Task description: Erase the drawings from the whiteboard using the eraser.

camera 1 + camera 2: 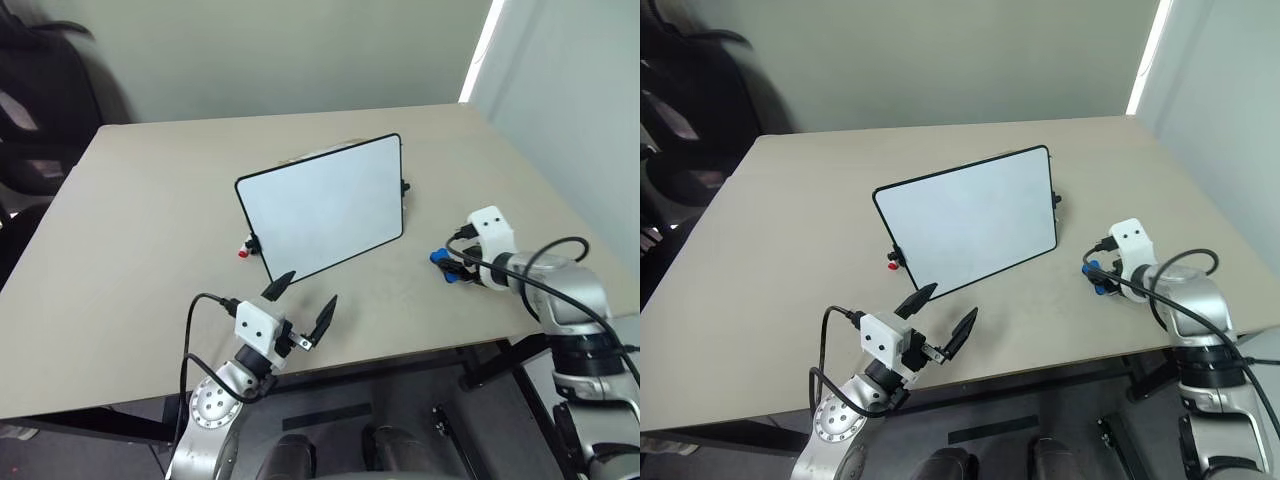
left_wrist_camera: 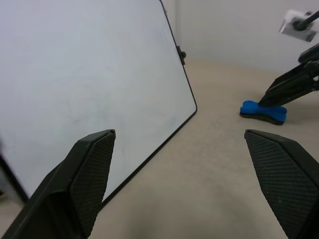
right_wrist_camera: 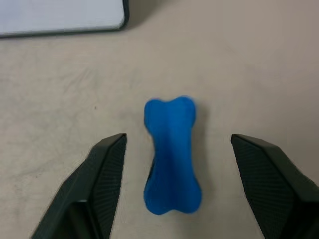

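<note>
While eraser [image 3: 172, 154] lies on table, right tool [image 3: 177, 186] gapes astride.

Blue eraser [image 3: 172, 157] flat on table, whiteboard [image 1: 325, 210] propped, wiped clean.

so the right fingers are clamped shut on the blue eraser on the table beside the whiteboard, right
Not quite. The right gripper stands open: its fingers sit apart on either side of the eraser without touching it, as the right wrist view shows. The eraser does lie on the table beside the whiteboard.

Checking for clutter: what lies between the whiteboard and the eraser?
Nothing; bare table separates the whiteboard from the eraser, seen in the left wrist view.
</note>
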